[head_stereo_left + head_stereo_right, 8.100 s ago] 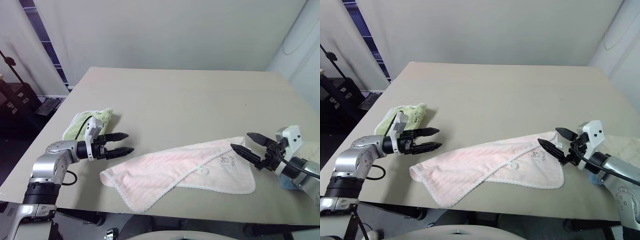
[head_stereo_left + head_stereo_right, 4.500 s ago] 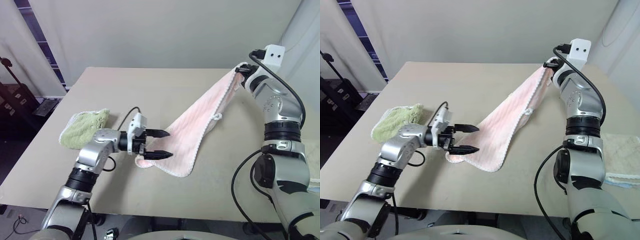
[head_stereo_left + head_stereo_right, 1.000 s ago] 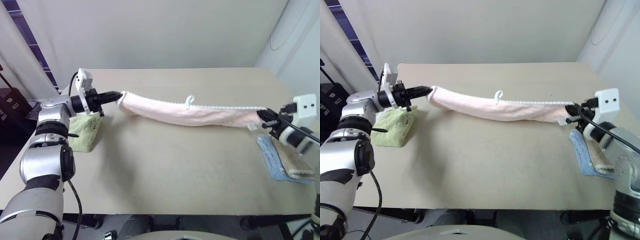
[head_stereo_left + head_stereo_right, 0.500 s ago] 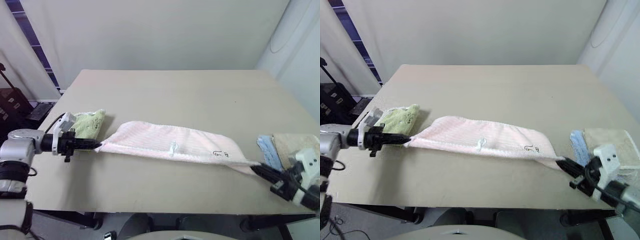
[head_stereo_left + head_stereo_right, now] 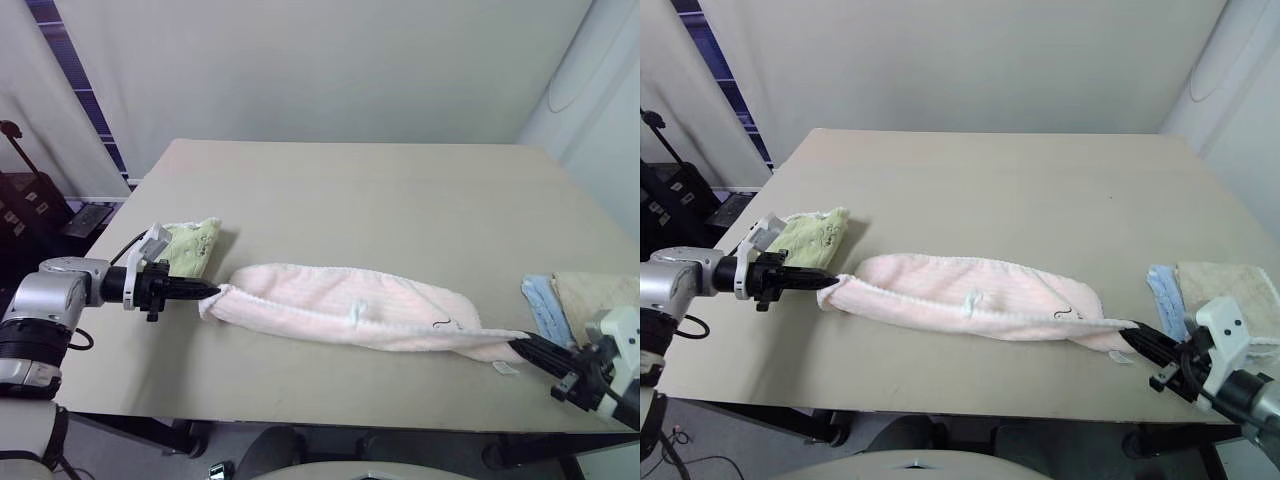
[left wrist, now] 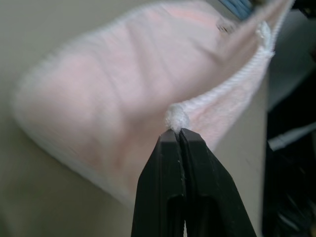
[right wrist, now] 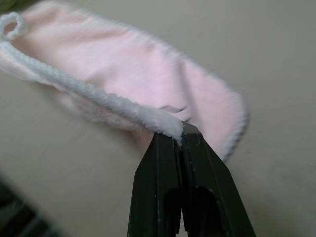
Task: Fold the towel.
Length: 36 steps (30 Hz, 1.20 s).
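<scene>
Seemingly illegible dark mark [image 5: 441, 323] on towel [image 5: 330, 303]

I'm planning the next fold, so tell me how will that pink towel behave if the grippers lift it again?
Probably floppy: the towel sags between the left gripper and right gripper. Likely light, since each pinches only its edging. Its terry looks grippy, unlikely to slip.

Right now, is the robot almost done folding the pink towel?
Not yet. The towel is still being doubled lengthwise on the table. The left gripper and right gripper each pinch one end, stretched between them. Bringing the ends together looks left.
</scene>
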Each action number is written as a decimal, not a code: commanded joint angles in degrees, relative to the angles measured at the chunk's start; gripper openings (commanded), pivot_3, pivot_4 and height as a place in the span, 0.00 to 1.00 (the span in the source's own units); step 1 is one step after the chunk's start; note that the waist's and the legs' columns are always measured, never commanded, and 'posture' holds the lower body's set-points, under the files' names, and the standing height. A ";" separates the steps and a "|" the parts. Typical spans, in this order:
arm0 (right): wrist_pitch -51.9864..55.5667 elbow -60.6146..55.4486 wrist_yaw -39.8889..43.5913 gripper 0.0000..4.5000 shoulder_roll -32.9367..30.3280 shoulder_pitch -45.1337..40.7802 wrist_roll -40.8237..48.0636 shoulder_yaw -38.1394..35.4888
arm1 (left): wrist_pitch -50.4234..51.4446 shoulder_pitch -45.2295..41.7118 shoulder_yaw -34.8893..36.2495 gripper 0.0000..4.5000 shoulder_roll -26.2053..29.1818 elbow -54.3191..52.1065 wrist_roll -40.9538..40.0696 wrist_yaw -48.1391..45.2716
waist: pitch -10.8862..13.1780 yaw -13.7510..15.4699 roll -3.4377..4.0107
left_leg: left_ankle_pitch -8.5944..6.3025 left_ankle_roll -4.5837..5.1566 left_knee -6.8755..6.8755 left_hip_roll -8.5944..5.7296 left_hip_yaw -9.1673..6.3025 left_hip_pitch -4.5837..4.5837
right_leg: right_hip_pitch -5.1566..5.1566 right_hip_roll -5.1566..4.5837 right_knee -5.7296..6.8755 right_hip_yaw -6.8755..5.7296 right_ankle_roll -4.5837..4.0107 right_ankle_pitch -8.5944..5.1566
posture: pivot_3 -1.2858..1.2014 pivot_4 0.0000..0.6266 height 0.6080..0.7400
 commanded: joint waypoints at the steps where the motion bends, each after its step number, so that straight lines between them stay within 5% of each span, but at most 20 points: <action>1: -0.18 5.08 -3.92 0.00 0.52 -5.95 -0.74 1.52 | -4.48 -3.83 3.00 0.00 -1.62 6.92 2.67 1.48 | -0.01 0.04 -0.02 | -0.01 0.02 0.00 0.00 0.00 0.00 | -0.05 -0.03 0.01 -0.04 0.01 0.01 | 0.52 0.00 0.93; 9: -4.19 19.93 -10.47 0.00 1.43 -21.76 -6.99 9.08 | -14.58 -13.85 6.01 0.00 -9.30 25.79 7.48 8.08 | -0.05 1.42 -0.09 | 0.02 0.31 -0.09 0.08 -0.19 -0.29 | -0.68 -0.11 0.16 -0.57 0.77 0.34 | 0.52 0.00 0.93; 17: -4.32 27.74 -10.95 0.00 2.20 -29.07 -10.12 16.18 | -20.63 -14.90 5.88 0.00 -12.05 33.20 12.69 8.25 | -0.06 1.47 -0.10 | 0.02 0.32 0.06 0.06 -0.19 -0.61 | -0.94 -0.10 0.24 -0.56 0.92 0.45 | 0.52 0.00 0.93; 19: -4.36 28.12 -10.10 0.00 2.61 -29.24 -9.56 16.91 | -21.04 -14.96 6.64 0.10 -12.48 34.06 13.01 8.63 | -0.06 1.52 -0.10 | 0.02 0.31 0.08 0.06 -0.20 -0.61 | -0.91 -0.10 0.24 -0.57 0.91 0.46 | 0.52 0.00 0.93; 22: -3.50 28.33 -10.67 0.15 3.56 -30.42 -7.74 15.93 | -23.30 -15.47 8.22 0.30 -13.37 35.24 13.95 12.61 | -0.07 1.48 -0.11 | 0.02 0.31 0.10 0.05 -0.20 -0.60 | -0.90 -0.10 0.25 -0.57 0.91 0.47 | 0.52 0.00 0.93; 30: -0.15 26.57 -12.28 0.81 3.71 -32.52 -5.35 14.27 | -23.87 -16.18 11.84 0.96 -14.36 35.49 13.84 13.99 | -0.08 1.44 -0.13 | 0.02 0.31 0.14 0.05 -0.20 -0.60 | -0.91 -0.09 0.26 -0.56 0.99 0.60 | 0.52 0.00 0.93; 32: 0.98 26.83 -13.25 0.95 3.40 -33.77 -6.30 15.64 | -23.29 -16.42 12.59 1.00 -14.55 34.63 13.40 12.59 | -0.09 1.36 -0.12 | 0.02 0.31 0.14 0.05 -0.20 -0.60 | -0.91 -0.09 0.27 -0.56 0.99 0.60 | 0.52 0.00 0.93; 36: 2.37 26.03 -13.54 0.95 3.00 -35.52 -5.67 15.24 | -21.32 -17.29 12.54 1.00 -14.81 33.45 13.93 10.39 | -0.09 1.38 -0.12 | 0.03 0.30 0.16 0.05 -0.20 -0.60 | -0.92 -0.08 0.30 -0.55 0.97 0.61 | 0.52 0.00 0.93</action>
